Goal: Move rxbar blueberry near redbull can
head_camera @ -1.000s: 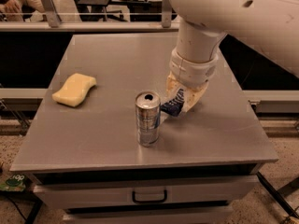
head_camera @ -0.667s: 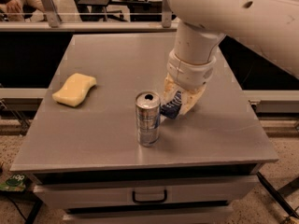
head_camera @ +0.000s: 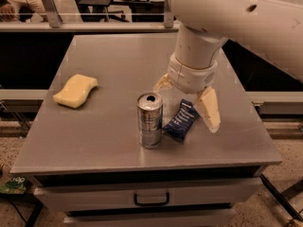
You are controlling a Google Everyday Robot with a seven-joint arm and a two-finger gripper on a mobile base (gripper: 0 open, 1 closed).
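1. The hand (head_camera: 185,105) hangs low over the front right part of the grey table (head_camera: 118,60), at the end of a thick white arm (head_camera: 227,13) that comes in from the upper right.
2. Its two pale fingers (head_camera: 209,110) are spread wide apart and they grip nothing. One finger points down to the left, behind the can, and the other points down to the right.
3. The rxbar blueberry (head_camera: 181,120) lies on the table under the hand, in the gap between the two fingers. It is a dark blue wrapper with pale letters.
4. The bar lies slanted: its far end points toward the right finger and its near end points toward the can.
5. The right finger is just beside the far end of the bar. It is not possible to tell if they touch.
6. The redbull can (head_camera: 150,120) stands upright near the front edge of the table, just to the left of the bar. The pull-tab top is visible from above.
7. The near corner of the bar comes very close to the side of the can. It cannot be told if there is contact.
8. A yellow sponge (head_camera: 75,90) lies on the left side of the table, well apart from the can and the bar.
9. Under the table top there is a drawer (head_camera: 151,200) with a dark handle.
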